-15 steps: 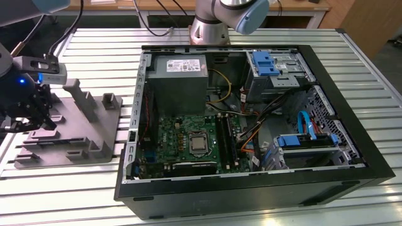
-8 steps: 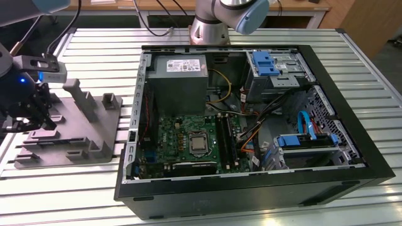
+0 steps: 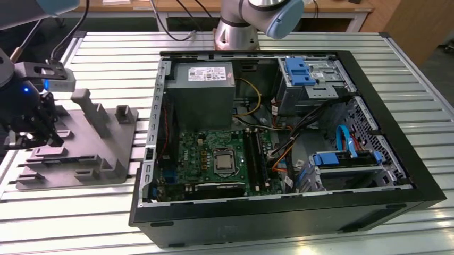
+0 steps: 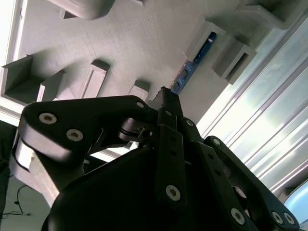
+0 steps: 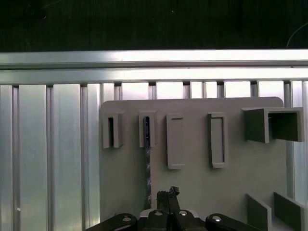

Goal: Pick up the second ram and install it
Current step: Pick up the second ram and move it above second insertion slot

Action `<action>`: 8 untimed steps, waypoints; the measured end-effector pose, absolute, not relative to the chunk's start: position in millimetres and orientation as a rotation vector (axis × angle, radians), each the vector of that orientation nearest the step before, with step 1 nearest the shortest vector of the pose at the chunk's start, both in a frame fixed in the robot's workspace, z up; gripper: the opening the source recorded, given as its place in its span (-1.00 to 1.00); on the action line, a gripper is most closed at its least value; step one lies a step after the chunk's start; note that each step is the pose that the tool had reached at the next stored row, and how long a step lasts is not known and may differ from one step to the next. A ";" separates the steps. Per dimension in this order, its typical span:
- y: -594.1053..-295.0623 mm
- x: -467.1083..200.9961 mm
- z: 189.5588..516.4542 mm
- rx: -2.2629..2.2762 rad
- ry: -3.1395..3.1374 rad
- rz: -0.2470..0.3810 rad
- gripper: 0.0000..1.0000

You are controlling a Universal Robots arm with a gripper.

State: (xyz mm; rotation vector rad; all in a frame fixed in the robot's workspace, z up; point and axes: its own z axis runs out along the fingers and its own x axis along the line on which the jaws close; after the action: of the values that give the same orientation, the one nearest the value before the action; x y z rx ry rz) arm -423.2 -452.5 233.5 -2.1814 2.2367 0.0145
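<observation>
- Hand (image 4: 166, 94): black fingertips drawn together, empty, just above the middle of the second ram (image 4: 184, 73).
- In the second wrist view the second ram stands on edge in a narrow slot of the grey fixture tray (image 4: 134, 43), and its dark bluish board runs away from the hand.
- The tray lies flat on the ribbed metal worktop (image 3: 284, 40).
- In the exterior view the hand hangs low over the tray at the exterior view's left.
- Open computer case (image 3: 284, 212) just beside the tray, on the exterior view's right, with the motherboard (image 3: 206, 159) exposed.
</observation>
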 end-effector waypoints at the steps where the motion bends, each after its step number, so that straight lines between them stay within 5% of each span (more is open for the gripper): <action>1: -452.4 -423.2 233.5 -2.188 2.230 0.015 -0.80; 8: -452.4 -423.2 233.5 -2.222 2.196 0.015 -0.80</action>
State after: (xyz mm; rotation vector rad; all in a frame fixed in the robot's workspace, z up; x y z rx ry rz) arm -423.2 -452.4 233.5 -2.2223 2.1962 0.0150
